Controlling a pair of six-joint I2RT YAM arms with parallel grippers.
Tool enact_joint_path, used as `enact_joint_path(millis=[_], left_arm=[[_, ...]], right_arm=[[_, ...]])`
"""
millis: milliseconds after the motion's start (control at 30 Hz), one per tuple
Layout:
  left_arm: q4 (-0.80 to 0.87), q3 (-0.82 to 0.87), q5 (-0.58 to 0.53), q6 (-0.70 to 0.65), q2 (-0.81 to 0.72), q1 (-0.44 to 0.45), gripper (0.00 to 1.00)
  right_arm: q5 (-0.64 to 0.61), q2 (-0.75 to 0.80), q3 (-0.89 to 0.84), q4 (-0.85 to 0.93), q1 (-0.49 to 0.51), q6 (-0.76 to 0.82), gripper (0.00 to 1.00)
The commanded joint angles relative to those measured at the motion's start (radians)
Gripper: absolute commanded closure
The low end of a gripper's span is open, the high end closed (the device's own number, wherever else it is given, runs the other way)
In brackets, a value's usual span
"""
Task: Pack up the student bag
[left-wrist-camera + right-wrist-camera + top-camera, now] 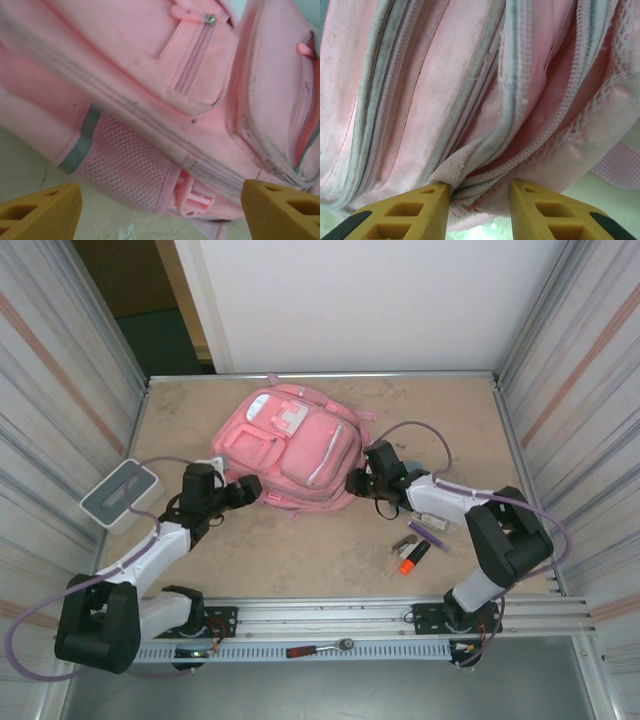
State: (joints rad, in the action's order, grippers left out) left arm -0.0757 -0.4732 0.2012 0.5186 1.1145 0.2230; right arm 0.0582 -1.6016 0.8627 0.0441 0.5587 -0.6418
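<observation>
Looking from the near edge outward, we first meet the metal rail point(380, 615) that carries both arm bases, with a ratchet wrench point(320, 648) lying along it. Just beyond, on the right of the sandy table point(300, 550), an orange marker point(414, 557) lies among a few small items we cannot make out, beside the right arm.

Farther in, the two arms reach toward the middle. The left gripper point(252, 490) points at the lower left corner of the student bag point(295, 445). In its wrist view, its yellow fingers point(45, 210) stand spread wide at the two lower corners, with nothing between them. The left gripper point(160, 195) faces the student bag point(150, 100), close to the mesh side pocket point(130, 170) and apart from it.

The right gripper point(352, 483) meets the bag's lower right edge. In its wrist view, its fingers point(430, 210) are drawn close together. The right gripper point(480, 187) pinches a bunched fold of the zip seam of the student bag point(445, 90), whose pleats converge at the fingertips.

The bag lies flat near the centre of the table, front pockets up. A grey-white box point(120, 493) sits at the left edge, well apart from it.
</observation>
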Motion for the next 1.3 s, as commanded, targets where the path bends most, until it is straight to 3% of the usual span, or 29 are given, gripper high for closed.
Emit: enact_joint_path(millis=[0,167,433,533,700,833,1000,1133,1267], left_arm=[[-0.085,0.020,0.072,0.113,0.025,-0.030,0.16],[-0.236,0.052,0.109,0.174,0.168,-0.051,0.17],[-0.332,-0.040,0.174,0.189,0.402,-0.072,0.29],[-0.369,-0.065,0.195,0.195,0.472,-0.077,0.36],[-0.463,-0.063,0.253,0.224,0.558,-0.079,0.62],[-0.503,-0.026,0.295,0.250,0.527,-0.079,0.78],[-0.398,-0.019,0.308,0.241,0.367,-0.072,0.86],[-0.294,-0.030,0.286,0.222,0.244,-0.054,0.92],[-0.239,-0.043,0.285,0.224,0.183,-0.051,0.97]], right_arm=[[-0.007,-0.066,0.073,0.018,-0.037,0.089,0.68],[0.000,-0.169,0.166,0.046,-0.052,0.156,0.70],[-0.003,-0.188,0.182,0.059,-0.051,0.173,0.70],[-0.005,-0.164,0.164,0.056,-0.050,0.186,0.67],[-0.043,-0.048,0.122,0.069,-0.025,0.250,0.58],[-0.140,0.092,0.056,0.064,0.059,0.329,0.54],[-0.177,0.176,-0.050,-0.055,0.231,0.470,0.50],[-0.247,0.168,-0.166,-0.306,0.372,0.594,0.49],[-0.316,0.056,-0.178,-0.500,0.482,0.683,0.49]])
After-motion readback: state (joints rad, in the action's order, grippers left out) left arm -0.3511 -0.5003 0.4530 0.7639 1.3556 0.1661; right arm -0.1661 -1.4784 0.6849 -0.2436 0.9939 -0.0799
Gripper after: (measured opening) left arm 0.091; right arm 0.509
